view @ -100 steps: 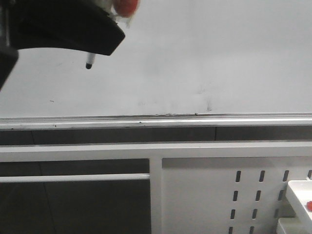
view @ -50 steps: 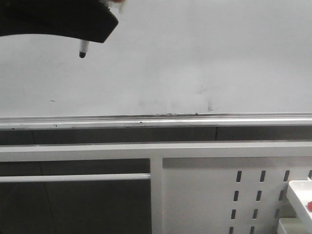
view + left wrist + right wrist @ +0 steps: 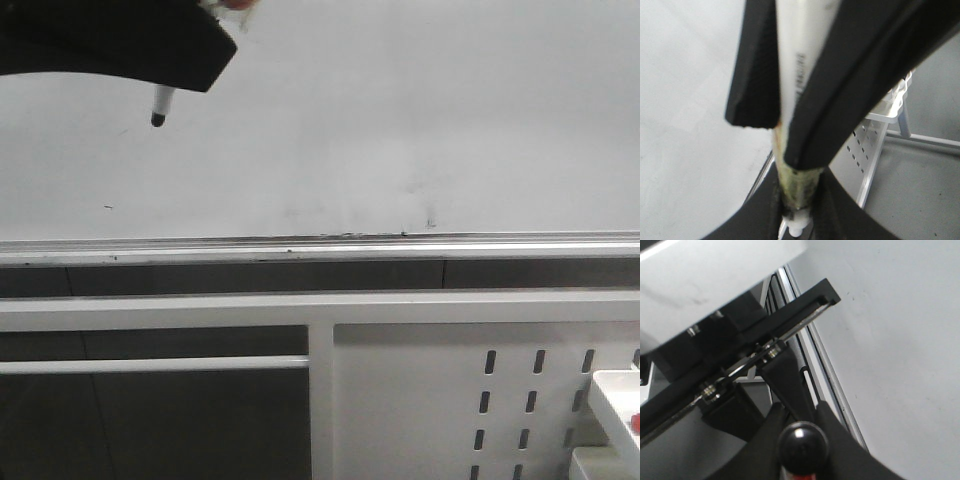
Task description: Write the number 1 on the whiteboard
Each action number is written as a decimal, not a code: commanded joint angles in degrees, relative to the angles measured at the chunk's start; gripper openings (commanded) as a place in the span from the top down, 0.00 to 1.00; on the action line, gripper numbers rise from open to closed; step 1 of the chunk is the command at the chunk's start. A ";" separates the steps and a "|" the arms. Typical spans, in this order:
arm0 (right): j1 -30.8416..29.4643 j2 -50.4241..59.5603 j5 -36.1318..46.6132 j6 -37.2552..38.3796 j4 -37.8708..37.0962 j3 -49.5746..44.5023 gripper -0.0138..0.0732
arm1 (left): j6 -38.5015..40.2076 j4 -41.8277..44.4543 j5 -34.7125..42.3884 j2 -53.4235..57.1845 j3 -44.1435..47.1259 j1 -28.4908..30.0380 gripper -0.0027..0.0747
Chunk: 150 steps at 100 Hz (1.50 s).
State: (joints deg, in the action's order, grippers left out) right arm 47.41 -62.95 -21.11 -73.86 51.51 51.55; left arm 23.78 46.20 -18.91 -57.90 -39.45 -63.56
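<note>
Front view: left gripper (image 3: 150, 60) at top left, black fingers closed on a white marker (image 3: 160, 103) — the dark tip pokes out below the fingers, pointing down and slightly left, over the whiteboard (image 3: 400, 120). Can't tell from here if the tip touches the board surface or sits just off it. No number 1 stroke visible anywhere on the board; only faint smudges near the lower edge (a small dark mark around the middle-right, a tiny dash at the far left). Silver rail (image 3: 320, 248) runs along the board's lower edge, white frame bar below it, white perforated panel (image 3: 480, 400) at lower right.

Left wrist view: the two black fingers (image 3: 755, 75) clamp the marker barrel (image 3: 795, 60) between them, barrel running lengthwise along the fingers, some printed text on it, grimy yellowish end toward the base. Board surface fills the side beside the fingers.

Right wrist view: right gripper (image 3: 799, 440) — fingers closed around a round dark-capped object (image 3: 802, 442) with a bit of red below it; what it is can't be told. Whiteboard and its rail pass alongside.
</note>
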 commanded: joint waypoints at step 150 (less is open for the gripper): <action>-0.05 3.81 55.48 0.55 -30.35 -19.91 0.92 | 16.12 -7.58 -16.03 59.28 9.62 3.01 0.99</action>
State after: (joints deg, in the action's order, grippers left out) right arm 47.41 -58.75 28.78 -73.21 23.39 29.15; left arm 39.26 37.69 -38.80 0.37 -28.71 -60.69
